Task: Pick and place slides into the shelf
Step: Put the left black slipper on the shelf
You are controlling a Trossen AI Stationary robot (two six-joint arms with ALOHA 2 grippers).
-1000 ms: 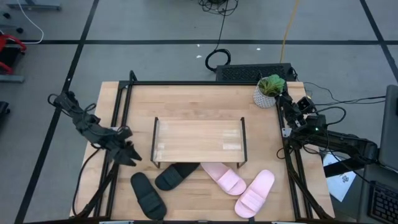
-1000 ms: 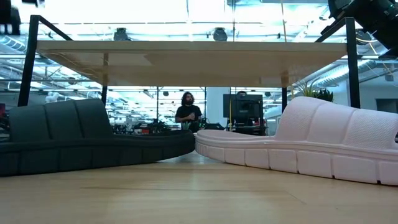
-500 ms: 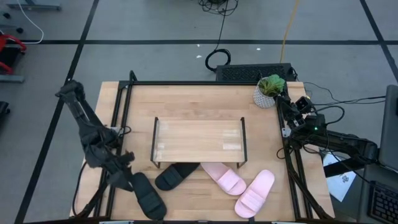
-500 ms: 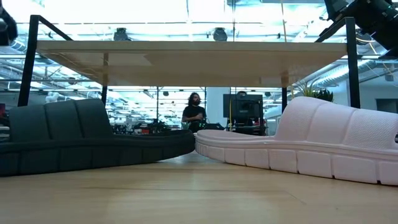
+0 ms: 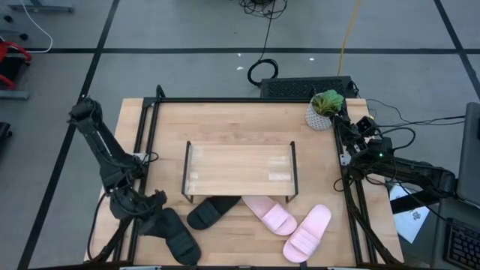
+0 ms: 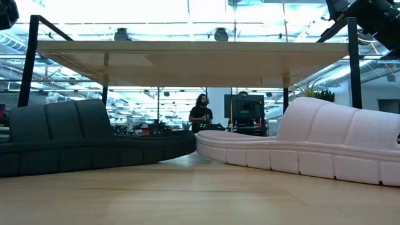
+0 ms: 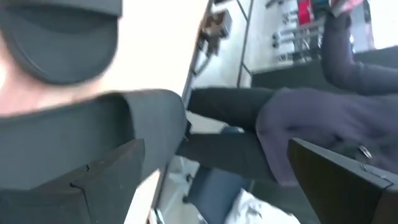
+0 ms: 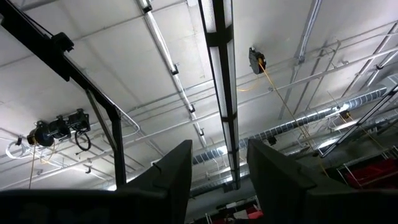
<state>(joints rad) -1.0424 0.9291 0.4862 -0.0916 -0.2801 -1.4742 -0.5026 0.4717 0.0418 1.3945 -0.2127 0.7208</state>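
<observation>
so, left gripper (image 5: 154, 215): fingers spread wide beside the black slide (image 5: 178, 236) at the table's front-left corner, poised to grasp
right gripper (image 5: 354, 133): parked at the right edge; fingers partly open

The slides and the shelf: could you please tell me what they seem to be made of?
The pink slides and black slides look like matte moulded foam or rubber: thick one-piece soles, ribbed straps, no shine. The shelf appears to be a pale wooden board with visible grain on a thin black frame, probably metal.

2 black slides (image 5: 191, 225) and 2 pink slides (image 5: 292, 225) lie before the wooden-topped shelf (image 5: 240, 169).
</observation>
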